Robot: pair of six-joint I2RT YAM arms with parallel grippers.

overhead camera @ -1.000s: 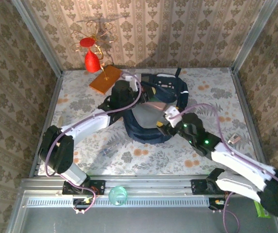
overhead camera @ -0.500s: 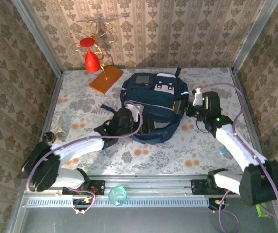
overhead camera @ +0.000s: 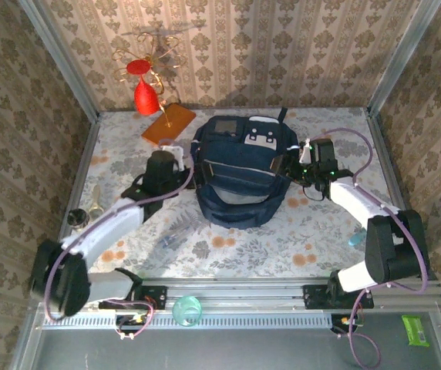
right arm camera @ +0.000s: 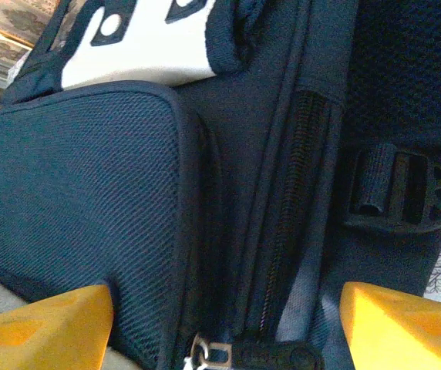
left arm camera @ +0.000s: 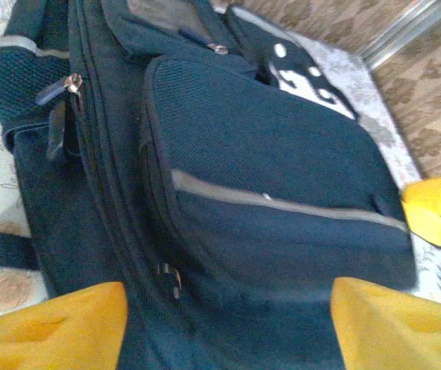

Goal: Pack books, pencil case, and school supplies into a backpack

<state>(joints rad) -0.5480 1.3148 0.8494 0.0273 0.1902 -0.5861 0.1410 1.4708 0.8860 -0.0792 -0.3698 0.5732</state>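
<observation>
Navy backpack (overhead camera: 240,177) lies lengthwise between my hands, just ahead of each, my left gripper (overhead camera: 183,163) and right gripper (overhead camera: 291,166) both spread wide and empty, the zip pull (right arm camera: 209,356) sitting closest to my right one

The backpack (overhead camera: 240,181) lies mid-table, with the slab (overhead camera: 168,125) behind it to the left. The left gripper (overhead camera: 186,165) sits just left of it, the right gripper (overhead camera: 287,166) just right.

backpack (overhead camera: 240,181): you see matt navy cloth, coarse weave | stripe (left arm camera: 282,205) on backpack: smooth pale tape | zip pull (left arm camera: 70,82) on backpack: shiny metal | buckle (right arm camera: 396,189) on backpack: matt black plastic
</observation>
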